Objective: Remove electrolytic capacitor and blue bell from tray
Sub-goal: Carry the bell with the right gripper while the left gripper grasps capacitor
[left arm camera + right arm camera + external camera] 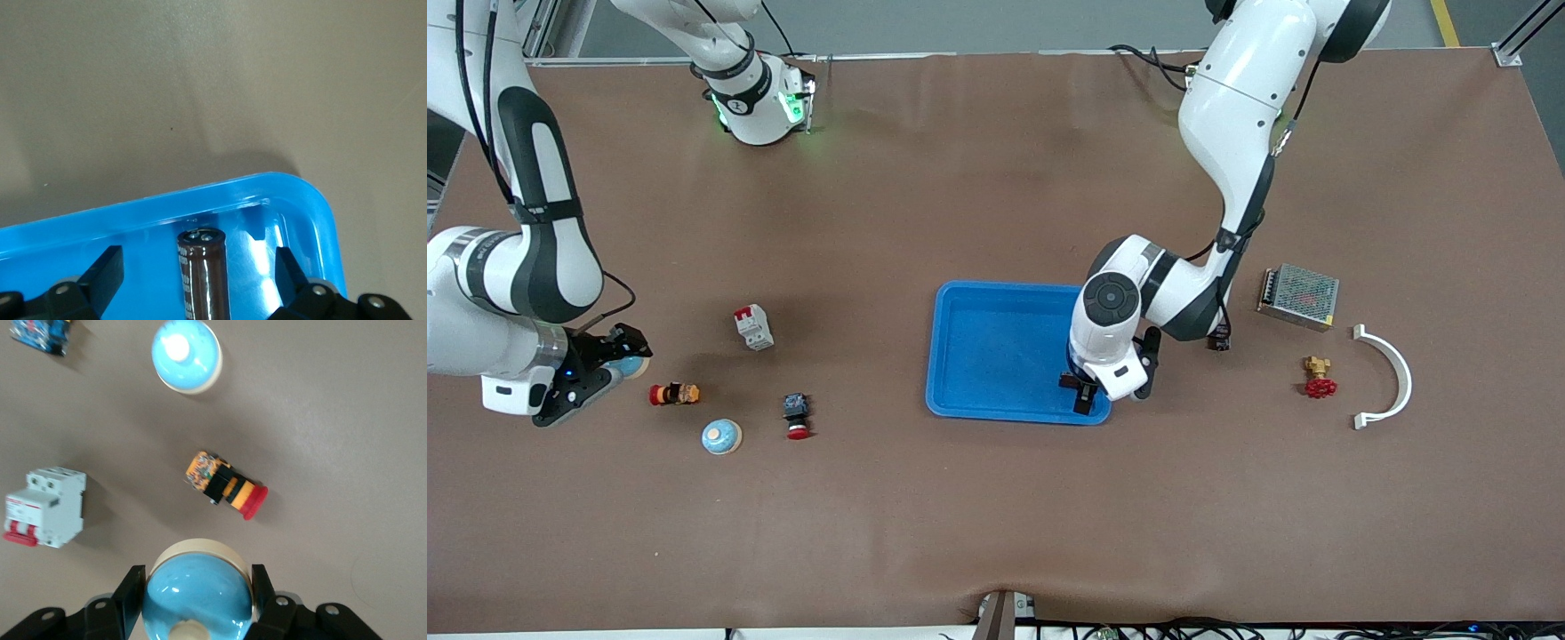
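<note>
A dark brown capacitor (203,277) lies in the blue tray (996,347), near the tray's corner that is nearest the front camera at the left arm's end; the tray's rim shows in the left wrist view (200,193). My left gripper (1085,397) is over that corner, open, with its fingers (107,267) wide apart on either side of the capacitor and not touching it. My right gripper (609,369) is at the right arm's end of the table, shut on a light blue bell (197,587) with a cream rim. A second blue bell (721,436) sits on the table.
Near the right gripper are a white circuit breaker (753,326), an orange and red push button (674,394) and a blue and red button (797,416). Toward the left arm's end are a metal power supply (1298,296), a red valve (1319,377) and a white curved piece (1392,378).
</note>
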Available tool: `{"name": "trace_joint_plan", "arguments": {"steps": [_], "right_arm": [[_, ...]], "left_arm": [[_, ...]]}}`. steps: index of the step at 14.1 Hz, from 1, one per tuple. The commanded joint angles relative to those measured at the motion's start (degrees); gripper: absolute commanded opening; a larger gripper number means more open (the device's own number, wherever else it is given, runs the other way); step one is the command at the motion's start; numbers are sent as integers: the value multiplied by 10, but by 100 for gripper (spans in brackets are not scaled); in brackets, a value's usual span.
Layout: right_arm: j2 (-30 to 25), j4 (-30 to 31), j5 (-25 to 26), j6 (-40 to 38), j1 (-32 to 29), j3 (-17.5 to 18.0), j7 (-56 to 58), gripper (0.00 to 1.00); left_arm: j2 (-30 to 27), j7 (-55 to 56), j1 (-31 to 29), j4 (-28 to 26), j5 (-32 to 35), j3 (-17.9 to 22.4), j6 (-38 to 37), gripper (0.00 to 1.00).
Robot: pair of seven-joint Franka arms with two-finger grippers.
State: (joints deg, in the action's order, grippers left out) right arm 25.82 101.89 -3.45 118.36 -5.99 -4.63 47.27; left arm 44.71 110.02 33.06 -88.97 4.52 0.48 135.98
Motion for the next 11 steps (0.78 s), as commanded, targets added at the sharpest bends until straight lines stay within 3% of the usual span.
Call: {"name": "trace_joint_plan", "arguments": {"steps": [1, 7, 11], "right_arm": [[-10, 39, 5, 40, -22, 11, 19, 43], [-14, 144, -4, 169, -25, 13, 24, 43], [-13, 158, -22, 178, -23, 14, 23, 43]], "left_arm": [[11, 12, 10, 17, 16, 5, 0, 100], [13, 12, 10, 17, 17, 5, 1, 100], [13, 12, 16, 17, 17, 5, 1, 100]]}}
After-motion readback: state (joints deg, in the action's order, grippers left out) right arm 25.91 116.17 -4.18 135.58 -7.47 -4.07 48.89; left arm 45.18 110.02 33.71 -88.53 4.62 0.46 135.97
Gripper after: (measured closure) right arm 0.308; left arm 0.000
